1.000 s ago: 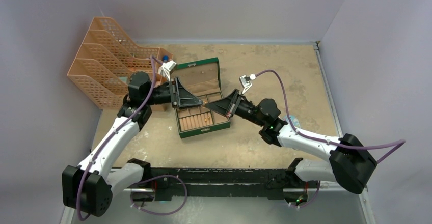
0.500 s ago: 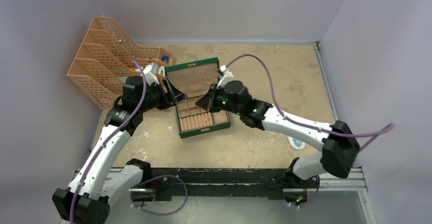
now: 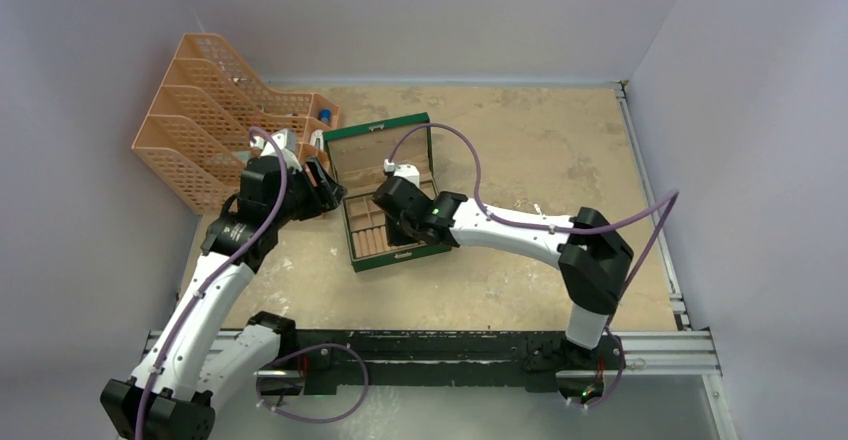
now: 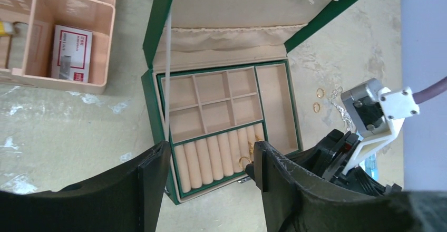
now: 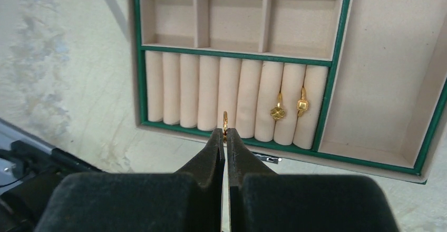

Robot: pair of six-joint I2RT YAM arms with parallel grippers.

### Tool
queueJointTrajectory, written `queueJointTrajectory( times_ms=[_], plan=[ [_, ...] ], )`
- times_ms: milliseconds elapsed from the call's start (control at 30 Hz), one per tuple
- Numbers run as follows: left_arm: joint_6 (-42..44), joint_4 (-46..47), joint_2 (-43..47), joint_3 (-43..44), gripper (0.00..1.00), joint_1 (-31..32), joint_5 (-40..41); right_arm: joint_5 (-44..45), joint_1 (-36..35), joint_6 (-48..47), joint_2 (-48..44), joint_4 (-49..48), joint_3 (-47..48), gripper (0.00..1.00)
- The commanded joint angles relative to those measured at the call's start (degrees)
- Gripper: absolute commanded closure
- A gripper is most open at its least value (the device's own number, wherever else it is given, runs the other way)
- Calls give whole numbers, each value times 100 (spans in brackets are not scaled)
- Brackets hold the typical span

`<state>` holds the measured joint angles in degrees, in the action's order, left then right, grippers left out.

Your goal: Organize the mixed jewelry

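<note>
My left tool (image 4: 208, 155) hangs with its two black fingers (image 4: 154, 182) spread apart and nothing between them; well off to its left stands the peach plastic lattice file rack (image 3: 205, 125), and in the low peach tray at the rack's foot lies a small red-and-white card box (image 4: 72, 52); just to the right of this tool sits the open green jewellery box with tan lining (image 4: 150, 116), its lid tilted back away from me, square compartments on the far side and a row of tan padded ring rolls (image 5: 208, 92) along the near side.

My right tool (image 5: 225, 134) is pressed together on a thin plain gold ring (image 5: 225, 120), gripped upright at the very tips, just over the near rim of the box at about the middle of the rolls; whether it touches a roll I cannot tell; to the right of that tool two more rings sit tucked in the rolls, a gold clover-topped ring (image 5: 278, 112) and, just beside it, a gold square-topped ring (image 5: 302, 105); further right, past the box's long side compartment, two loose thin gold rings (image 4: 320, 92) lie close together on the speckled tan worktop (image 4: 63, 132), with a small silvery tangle of chain (image 4: 340, 105) just to their right.
</note>
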<state>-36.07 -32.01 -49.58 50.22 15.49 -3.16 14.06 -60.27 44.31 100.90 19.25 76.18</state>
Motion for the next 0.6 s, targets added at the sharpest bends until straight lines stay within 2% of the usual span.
queueJointTrajectory(
  times_ms=[0, 300, 567],
  plan=[
    [172, 68, 178, -12, 41, -28, 243, 514, -63, 116, 153, 736, 507, 100],
    [171, 46, 230, -43, 40, -28, 228, 729, -64, 302, 558, 1257, 937, 100],
    [178, 89, 219, -56, 40, -28, 166, 729, -64, 271, 686, 1319, 1028, 100]
  ],
)
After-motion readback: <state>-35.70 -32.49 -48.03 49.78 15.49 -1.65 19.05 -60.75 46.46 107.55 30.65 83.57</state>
